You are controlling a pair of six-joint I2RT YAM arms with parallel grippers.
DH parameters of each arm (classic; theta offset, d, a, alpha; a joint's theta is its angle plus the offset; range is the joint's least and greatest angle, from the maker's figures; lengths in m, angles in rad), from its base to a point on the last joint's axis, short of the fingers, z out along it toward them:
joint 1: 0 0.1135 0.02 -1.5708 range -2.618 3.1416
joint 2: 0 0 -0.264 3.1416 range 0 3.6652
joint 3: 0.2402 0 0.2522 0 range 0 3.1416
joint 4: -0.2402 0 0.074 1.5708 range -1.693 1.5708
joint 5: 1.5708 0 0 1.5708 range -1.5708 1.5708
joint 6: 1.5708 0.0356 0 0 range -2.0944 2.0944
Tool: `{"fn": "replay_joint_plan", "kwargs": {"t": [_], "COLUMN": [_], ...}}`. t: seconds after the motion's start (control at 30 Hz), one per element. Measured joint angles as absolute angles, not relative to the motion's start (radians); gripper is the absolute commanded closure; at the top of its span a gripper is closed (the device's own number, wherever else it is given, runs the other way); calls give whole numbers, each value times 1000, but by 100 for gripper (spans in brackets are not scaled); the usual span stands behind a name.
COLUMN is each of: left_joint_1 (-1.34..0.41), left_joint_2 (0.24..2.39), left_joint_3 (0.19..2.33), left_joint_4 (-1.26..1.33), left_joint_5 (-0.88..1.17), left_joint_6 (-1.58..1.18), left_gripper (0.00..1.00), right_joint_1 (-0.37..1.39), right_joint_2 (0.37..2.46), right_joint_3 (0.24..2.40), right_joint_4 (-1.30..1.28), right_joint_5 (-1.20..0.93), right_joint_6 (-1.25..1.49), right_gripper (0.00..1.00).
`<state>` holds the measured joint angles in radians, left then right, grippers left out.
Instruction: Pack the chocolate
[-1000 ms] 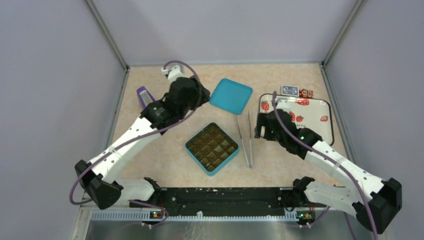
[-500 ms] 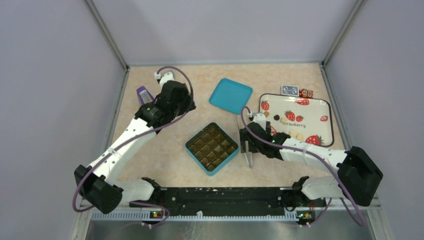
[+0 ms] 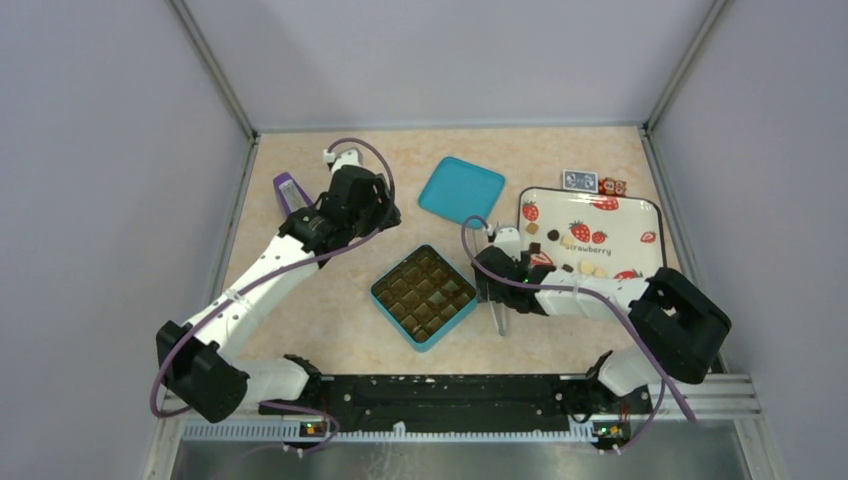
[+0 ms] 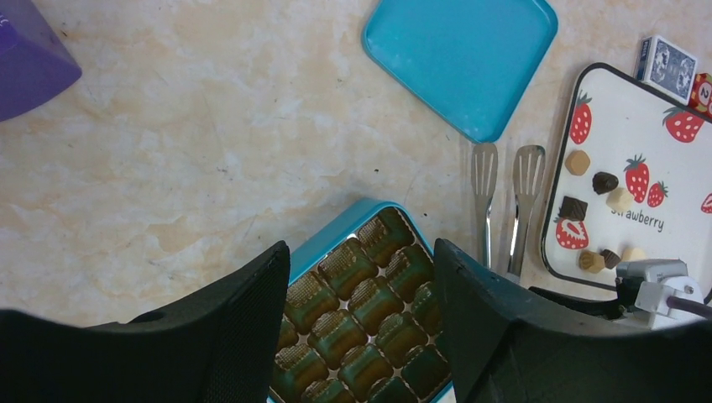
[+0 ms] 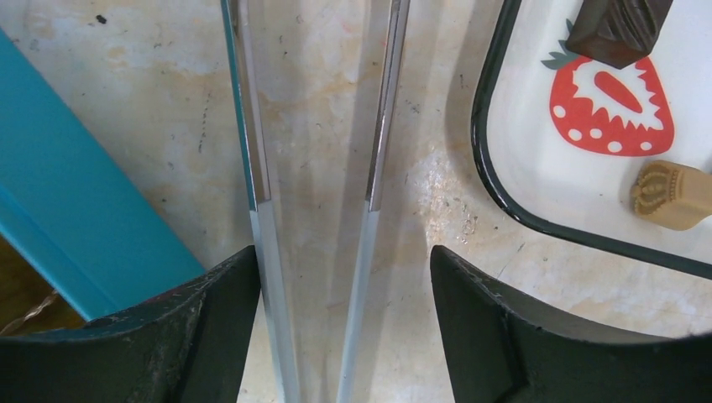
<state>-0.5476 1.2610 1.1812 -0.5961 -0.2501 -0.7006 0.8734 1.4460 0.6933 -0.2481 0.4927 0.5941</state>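
Straddles tongs on tabletop with right gripper, jaws released; holds left gripper, jaws released, near teal box.

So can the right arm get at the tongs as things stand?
Probably yes. The right pincer hangs right over the tongs, jaws open to either side of both blades, with nothing between; the blue box and tray sit clear.

On the pale, stone-look tabletop sit a square teal tin, its flat teal lid, shiny metal tongs and a white strawberry tray. A purple box, small blue card pack and red wrapped bits lie farther back.
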Motion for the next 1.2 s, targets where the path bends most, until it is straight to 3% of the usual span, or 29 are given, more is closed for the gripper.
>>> {"fn": "replay_joint_plan", "kwargs": {"t": [0.2,0.5,0.6,0.83,1.2], "left_joint_1": [-547,-548,-548,-548,-547], "left_joint_2": [1261,1261,1261,1261,1259], "left_joint_3": [1167,1160,1156,1151,1149], "left_joint_4": [-587,-572,-571,-568,-568], "left_joint_5": [-243,-222,-220,-220,-246], "left_joint_6": [-696,-705,-704,-705,-684], "left_gripper": [31,31,31,31,30], "right_joint_1": [875,874,870,868,830], "right_joint_2": [1481,1509,1518,1528,1391], "right_joint_3": [693,694,694,694,790], "right_joint_4": [-226,-173,-148,-121,-327], "right_joint_5": [530,532,530,526,428], "right_joint_6": [595,590,588,579,476], "right_gripper": [34,33,40,70,77]}}
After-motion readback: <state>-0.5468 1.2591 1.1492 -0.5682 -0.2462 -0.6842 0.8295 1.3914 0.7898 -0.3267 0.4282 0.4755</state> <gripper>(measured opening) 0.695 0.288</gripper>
